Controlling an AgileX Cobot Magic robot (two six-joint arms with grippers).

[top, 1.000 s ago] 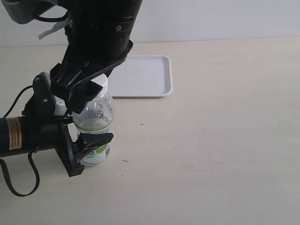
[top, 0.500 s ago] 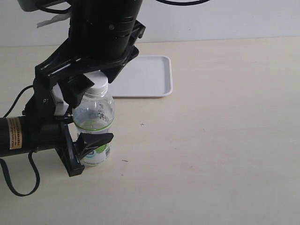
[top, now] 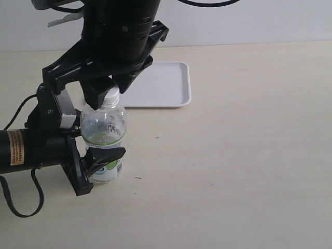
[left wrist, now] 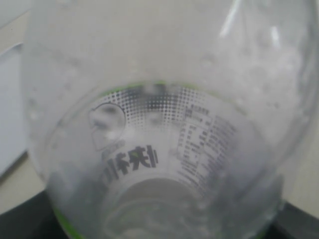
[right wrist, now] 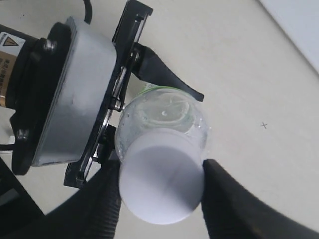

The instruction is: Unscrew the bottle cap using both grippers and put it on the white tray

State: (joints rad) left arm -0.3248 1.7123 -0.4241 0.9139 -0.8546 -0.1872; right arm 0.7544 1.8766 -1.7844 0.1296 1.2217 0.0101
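The clear bottle (top: 104,129) stands upright on the table, and its clear body fills the left wrist view (left wrist: 159,149). My left gripper (top: 101,160) comes in from the left and is shut on the bottle's lower, labelled part; one black finger (top: 108,154) shows in front. My right gripper (top: 107,96) hangs over the bottle from above. Its two black fingers (right wrist: 99,209) press against opposite sides of the white bottle cap (right wrist: 160,184), which sits on the neck. Part of the cap (top: 113,96) shows in the exterior view. The white tray (top: 155,85) lies behind the bottle.
The left arm's black body with its orange label (top: 16,148) and cable lies along the table's left edge. The right arm's bulk (top: 119,31) hides the tray's left part. The tray's corner (right wrist: 299,20) appears in the right wrist view.
My right gripper has turned about the bottle's top and closed from wide open onto the cap. The left gripper and bottle have stayed put.
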